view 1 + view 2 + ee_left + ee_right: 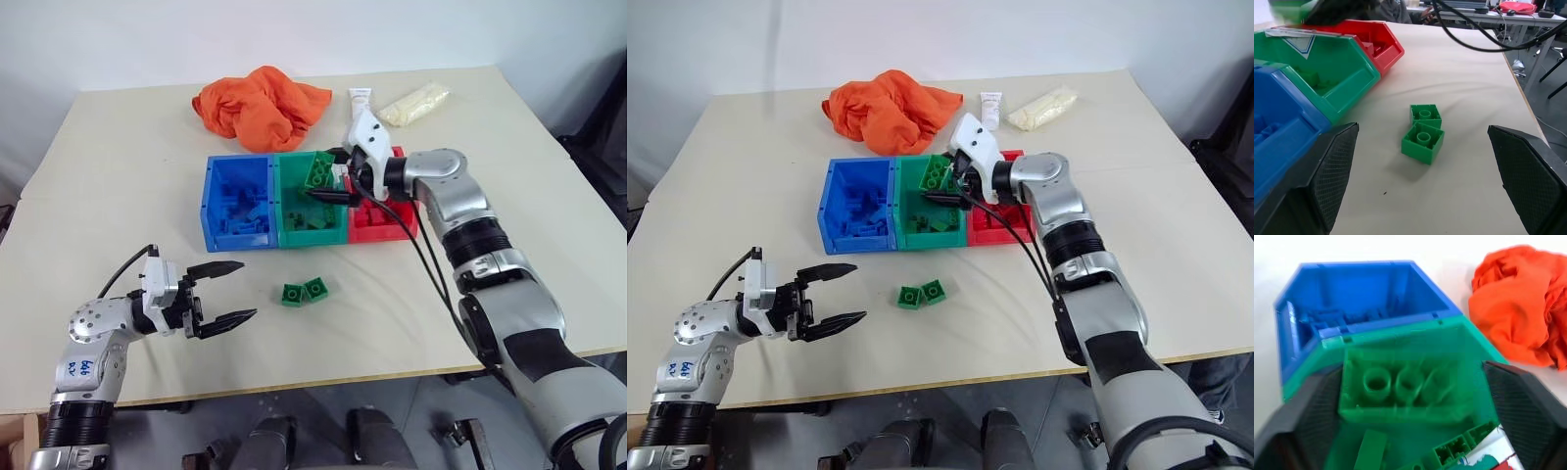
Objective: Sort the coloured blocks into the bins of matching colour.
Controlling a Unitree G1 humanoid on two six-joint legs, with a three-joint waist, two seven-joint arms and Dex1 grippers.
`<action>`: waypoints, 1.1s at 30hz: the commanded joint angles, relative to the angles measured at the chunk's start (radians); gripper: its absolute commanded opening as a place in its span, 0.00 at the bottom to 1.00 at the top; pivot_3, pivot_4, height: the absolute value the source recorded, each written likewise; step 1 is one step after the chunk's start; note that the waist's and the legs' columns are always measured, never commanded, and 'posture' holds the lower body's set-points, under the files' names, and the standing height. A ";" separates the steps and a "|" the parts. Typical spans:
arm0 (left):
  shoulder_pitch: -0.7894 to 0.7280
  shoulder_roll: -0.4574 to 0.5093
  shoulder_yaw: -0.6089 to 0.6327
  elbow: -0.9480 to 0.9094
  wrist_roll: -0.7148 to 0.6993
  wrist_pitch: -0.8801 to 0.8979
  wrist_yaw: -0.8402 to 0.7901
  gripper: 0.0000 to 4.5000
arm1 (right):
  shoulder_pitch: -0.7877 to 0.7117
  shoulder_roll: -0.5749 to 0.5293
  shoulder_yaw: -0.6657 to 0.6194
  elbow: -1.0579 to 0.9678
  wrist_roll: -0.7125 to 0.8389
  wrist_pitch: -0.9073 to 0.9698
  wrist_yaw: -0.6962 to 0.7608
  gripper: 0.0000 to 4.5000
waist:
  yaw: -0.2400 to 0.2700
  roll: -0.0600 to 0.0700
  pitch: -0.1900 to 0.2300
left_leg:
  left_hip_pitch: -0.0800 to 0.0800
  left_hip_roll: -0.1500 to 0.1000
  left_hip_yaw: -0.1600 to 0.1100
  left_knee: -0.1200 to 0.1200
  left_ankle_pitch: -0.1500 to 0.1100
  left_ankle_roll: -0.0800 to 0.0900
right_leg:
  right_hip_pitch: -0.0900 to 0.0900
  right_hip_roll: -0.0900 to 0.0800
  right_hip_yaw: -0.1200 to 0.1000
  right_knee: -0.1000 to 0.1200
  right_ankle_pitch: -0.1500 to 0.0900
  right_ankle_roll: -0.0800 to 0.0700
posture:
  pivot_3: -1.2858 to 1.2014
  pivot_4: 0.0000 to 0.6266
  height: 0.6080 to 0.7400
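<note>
Three bins stand in a row mid-table: blue bin (209, 211), green bin (278, 217) and red bin (380, 233). My right gripper (321, 176) hovers over the green bin with its fingers spread. A green oblong block (1405, 391) sits between them with a gap at one side, above the bin's green blocks (312, 220). Two green square blocks (293, 294) (315, 288) lie touching on the table in front of the bins. My left gripper (248, 289) is open at the front left, level and pointing toward those two blocks (1423, 141).
An orange cloth (260, 103) lies bunched behind the bins. A white tube (360, 98) and a pale bag (414, 103) lie at the back right. Blue blocks (242, 211) lie in the blue bin. A black cable (431, 269) hangs along my right arm.
</note>
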 commanded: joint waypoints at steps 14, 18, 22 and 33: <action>-0.094 -0.008 -0.024 0.075 0.011 -0.040 -0.044 1.00 | 0.272 -0.203 -0.062 -0.560 0.187 0.136 0.328 0.99 | -0.005 0.000 0.000 | -0.001 0.000 -0.002 0.001 0.000 0.000 | 0.001 -0.001 0.000 0.000 0.000 0.000 | 0.52 0.24 1.00; -0.108 0.002 -0.026 0.110 0.011 -0.043 -0.069 1.00 | 0.489 -0.385 -0.106 -0.844 0.273 0.306 0.391 0.99 | 0.013 0.000 0.000 | -0.002 0.000 -0.002 0.003 -0.001 0.001 | 0.000 -0.001 0.000 -0.001 0.000 0.000 | 0.52 0.24 1.00; -0.121 0.017 -0.024 0.162 0.018 -0.054 -0.102 1.00 | 0.705 -0.558 -0.183 -0.997 0.311 0.389 0.395 0.99 | 0.023 0.000 0.000 | -0.002 0.000 -0.001 0.003 -0.001 0.000 | 0.000 -0.001 0.001 -0.003 0.000 0.000 | 0.52 0.24 1.00; -0.141 0.020 -0.029 0.186 0.017 -0.057 -0.130 1.00 | 0.871 -0.666 -0.225 -1.077 0.322 0.414 0.339 0.99 | 0.017 0.000 0.000 | 0.000 0.001 0.005 0.004 -0.001 0.001 | 0.001 0.000 0.001 -0.002 0.000 0.000 | 0.52 0.24 1.00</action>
